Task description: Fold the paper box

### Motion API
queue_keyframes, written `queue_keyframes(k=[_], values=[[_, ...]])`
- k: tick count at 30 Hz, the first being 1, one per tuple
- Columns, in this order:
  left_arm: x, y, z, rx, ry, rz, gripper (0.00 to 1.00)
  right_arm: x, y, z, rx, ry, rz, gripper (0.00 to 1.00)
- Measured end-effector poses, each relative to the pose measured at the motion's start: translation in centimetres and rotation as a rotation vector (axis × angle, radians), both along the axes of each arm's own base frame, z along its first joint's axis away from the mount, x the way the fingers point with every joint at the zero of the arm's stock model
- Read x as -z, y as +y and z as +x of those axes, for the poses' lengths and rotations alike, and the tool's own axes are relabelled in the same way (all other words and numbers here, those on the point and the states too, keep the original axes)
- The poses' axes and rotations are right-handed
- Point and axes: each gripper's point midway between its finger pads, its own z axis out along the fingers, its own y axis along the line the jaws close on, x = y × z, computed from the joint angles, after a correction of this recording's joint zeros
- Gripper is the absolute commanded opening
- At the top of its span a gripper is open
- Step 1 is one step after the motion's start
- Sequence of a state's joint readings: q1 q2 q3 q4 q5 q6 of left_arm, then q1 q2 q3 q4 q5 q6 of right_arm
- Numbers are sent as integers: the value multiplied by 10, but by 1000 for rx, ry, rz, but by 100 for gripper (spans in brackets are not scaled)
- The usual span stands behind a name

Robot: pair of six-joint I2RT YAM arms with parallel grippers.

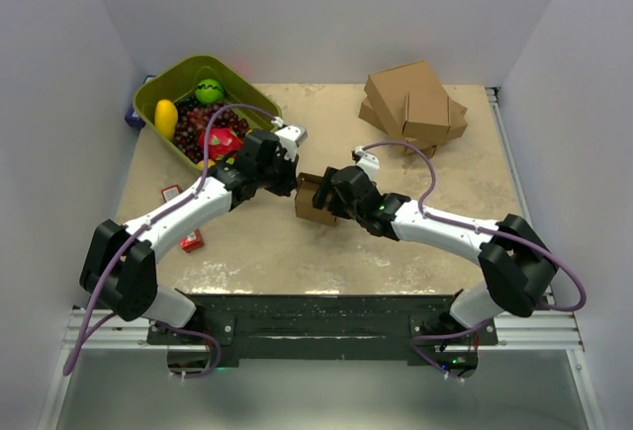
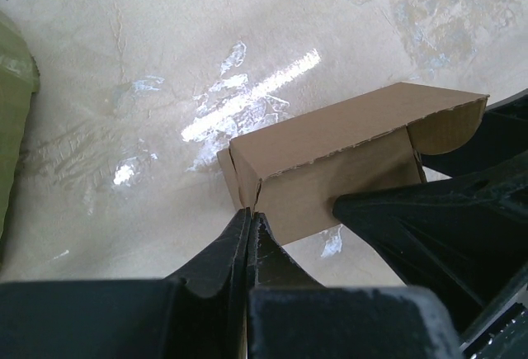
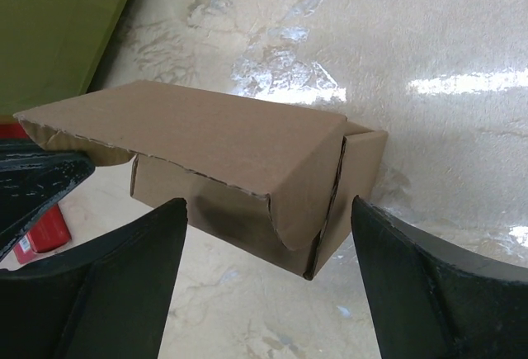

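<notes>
The paper box (image 1: 315, 200), a small brown kraft carton with its lid flap partly raised, is held just above the tabletop at the centre, between my two grippers. My left gripper (image 1: 293, 179) is shut on the box's left corner edge; in the left wrist view the jaws (image 2: 252, 210) pinch the cardboard (image 2: 330, 161). My right gripper (image 1: 332, 193) is open. In the right wrist view its fingers (image 3: 268, 206) straddle the box's near corner (image 3: 231, 153) without touching it. A right finger (image 2: 412, 219) shows beside the box in the left wrist view.
A green basket (image 1: 233, 82) of fruit stands at the back left, and also shows in the right wrist view (image 3: 58, 21). A cluster of larger brown cartons (image 1: 413, 104) sits at the back right. Small red packets (image 1: 191, 242) lie at the left.
</notes>
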State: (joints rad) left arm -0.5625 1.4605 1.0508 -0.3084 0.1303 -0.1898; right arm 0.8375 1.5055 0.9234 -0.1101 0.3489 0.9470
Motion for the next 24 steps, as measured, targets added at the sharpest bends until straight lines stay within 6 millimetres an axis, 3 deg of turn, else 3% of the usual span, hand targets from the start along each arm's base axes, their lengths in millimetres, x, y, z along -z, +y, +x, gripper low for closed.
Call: queue_keyframes(k=[5, 24], values=[[0, -2, -2, 11, 6, -10, 0, 7, -1, 1, 6, 11, -13, 73], [-5, -8, -3, 8, 44, -84, 0, 7, -2, 3, 16, 2, -19, 73]])
